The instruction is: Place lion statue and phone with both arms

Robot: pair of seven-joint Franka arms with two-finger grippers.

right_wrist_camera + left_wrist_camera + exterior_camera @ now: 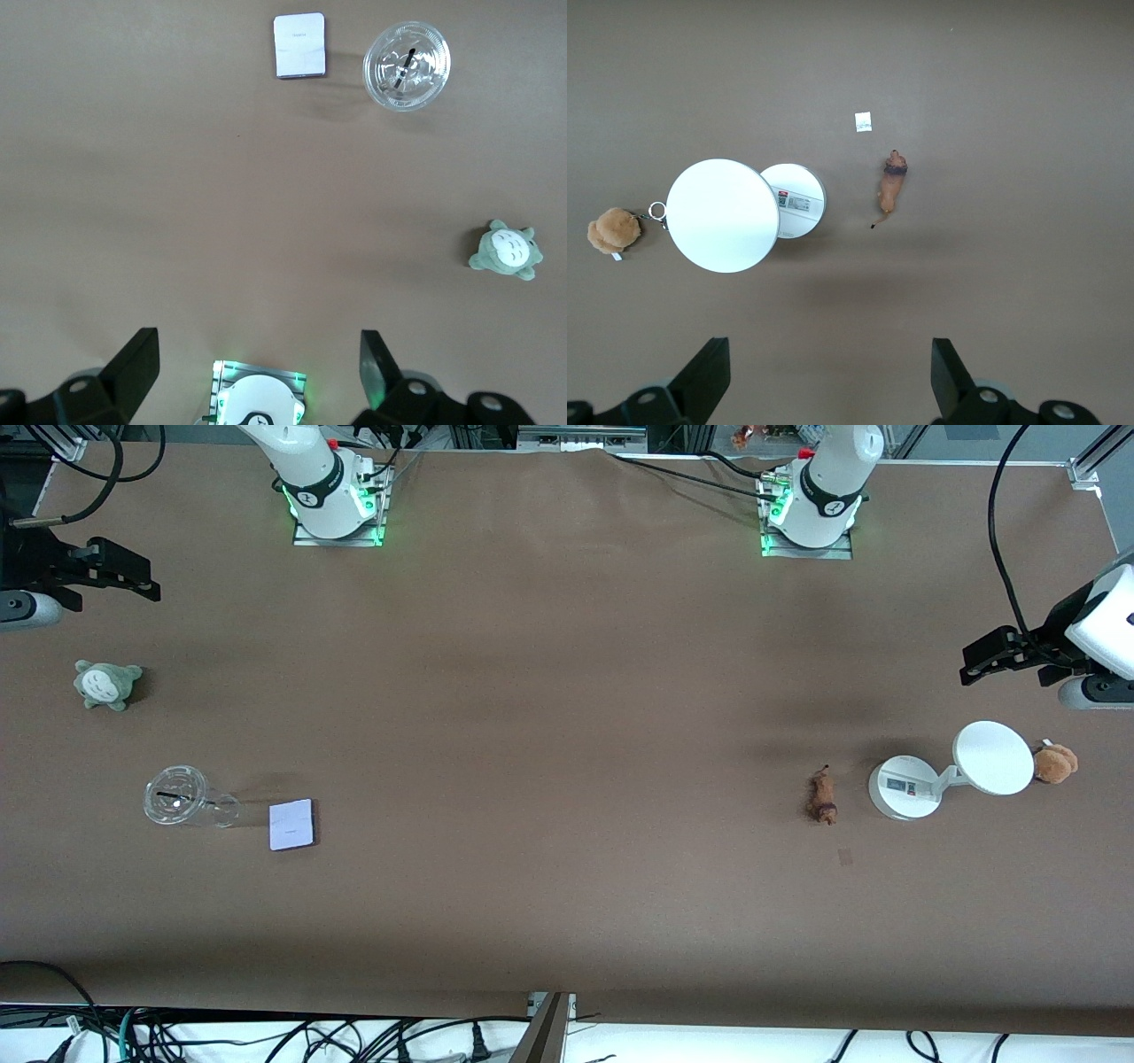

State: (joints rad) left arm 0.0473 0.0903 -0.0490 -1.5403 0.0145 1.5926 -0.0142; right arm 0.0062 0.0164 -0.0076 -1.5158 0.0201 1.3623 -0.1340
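A: Where is the lion statue (823, 798)?
B: It lies flat on the brown worktop (549, 717) toward the left arm's end, just beside the round base of the white stand (905, 786), apart from it. In the left wrist view its darker mane end points toward a small white tag (863, 122) on the cloth.

A: And the left gripper (992, 657)?
B: It hangs in the air at that end of the worktop, fingers (704, 376) spread wide with nothing between them. The lion is well apart from them, nearer to the front camera than the spot under the gripper. The stand's white disc (993, 757) and a small brown plush toy (1054, 763) sit close together there, the plush touching the disc's edge in the front view.

A: The phone (291, 825)?
B: Flat on the worktop toward the right arm's end, face up, a faint mark on it. A clear plastic cup (182, 798) with a dark straw stands upright just beside it, not touching.

A: And the right gripper (133, 577)?
B: Up in the air at the worktop's edge at its own end, fingers (133, 367) wide, holding nothing. The phone is well apart from them. A grey-green plush toy (105, 684) lies between the gripper's spot and the cup, farther from the front camera than the phone.
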